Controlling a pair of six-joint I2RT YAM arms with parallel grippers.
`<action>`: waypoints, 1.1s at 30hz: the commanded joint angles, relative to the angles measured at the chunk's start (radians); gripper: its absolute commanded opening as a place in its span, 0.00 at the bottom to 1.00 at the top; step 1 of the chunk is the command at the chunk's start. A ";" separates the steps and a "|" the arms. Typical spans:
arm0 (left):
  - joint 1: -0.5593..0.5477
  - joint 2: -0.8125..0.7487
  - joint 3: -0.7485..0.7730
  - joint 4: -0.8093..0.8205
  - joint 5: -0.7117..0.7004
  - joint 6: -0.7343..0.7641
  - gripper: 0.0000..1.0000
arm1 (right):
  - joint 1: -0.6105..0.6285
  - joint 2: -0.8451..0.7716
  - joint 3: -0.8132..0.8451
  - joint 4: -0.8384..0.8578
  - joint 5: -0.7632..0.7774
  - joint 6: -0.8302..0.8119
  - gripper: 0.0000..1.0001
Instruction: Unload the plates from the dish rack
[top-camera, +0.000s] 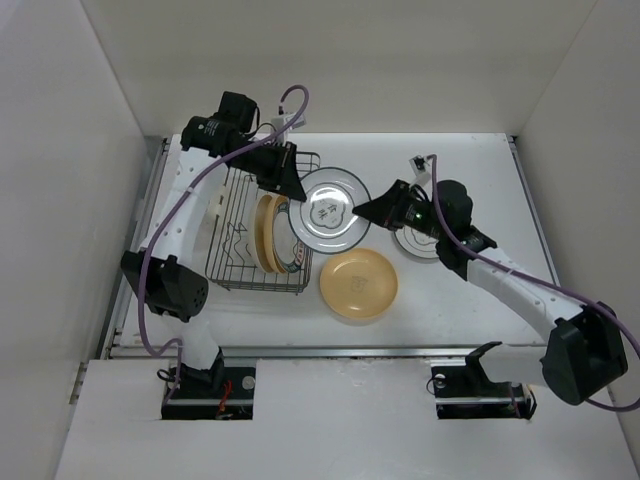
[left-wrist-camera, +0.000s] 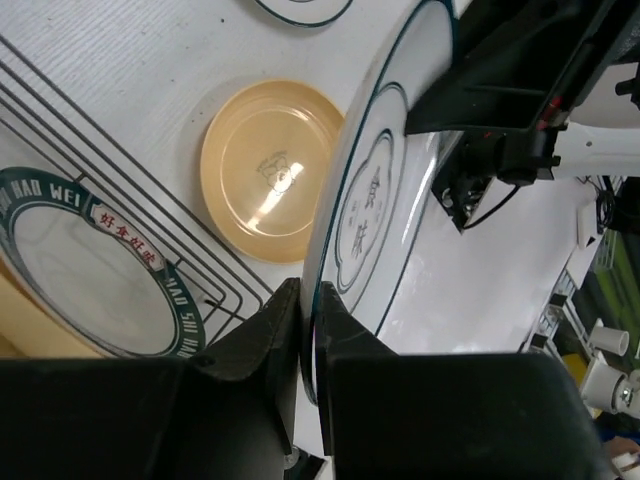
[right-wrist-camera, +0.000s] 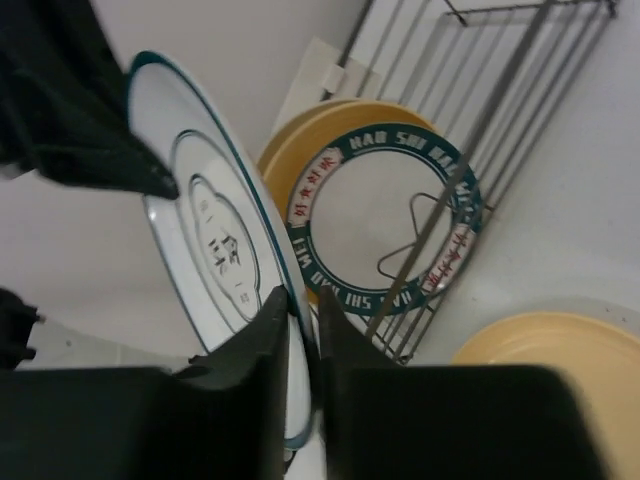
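Observation:
A white plate with a thin teal rim (top-camera: 330, 208) is held up nearly flat just right of the dish rack (top-camera: 232, 240), between both grippers. My left gripper (left-wrist-camera: 310, 295) is shut on its rim from the rack side. My right gripper (right-wrist-camera: 303, 300) straddles the opposite rim, jaws close to both faces; whether they press it is unclear. A yellow-tan plate (top-camera: 264, 232) and a white plate with a wide teal lettered band (right-wrist-camera: 395, 215) stand in the rack. A tan plate (top-camera: 358, 283) and a white plate (top-camera: 415, 243) lie flat on the table.
A small cream plastic piece (top-camera: 212, 210) sits at the rack's left side. White walls close in the table at the left, back and right. The right arm reaches over the flat white plate.

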 joint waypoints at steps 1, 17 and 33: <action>0.004 -0.035 -0.001 -0.018 0.140 0.024 0.00 | 0.007 0.014 -0.033 0.144 -0.037 0.044 0.13; -0.025 -0.087 -0.011 0.032 -0.938 -0.082 1.00 | -0.102 -0.363 -0.159 -0.337 0.666 0.187 0.00; -0.025 -0.035 -0.121 -0.050 -1.066 -0.050 1.00 | -0.248 -0.283 -0.295 -0.364 0.923 0.279 0.00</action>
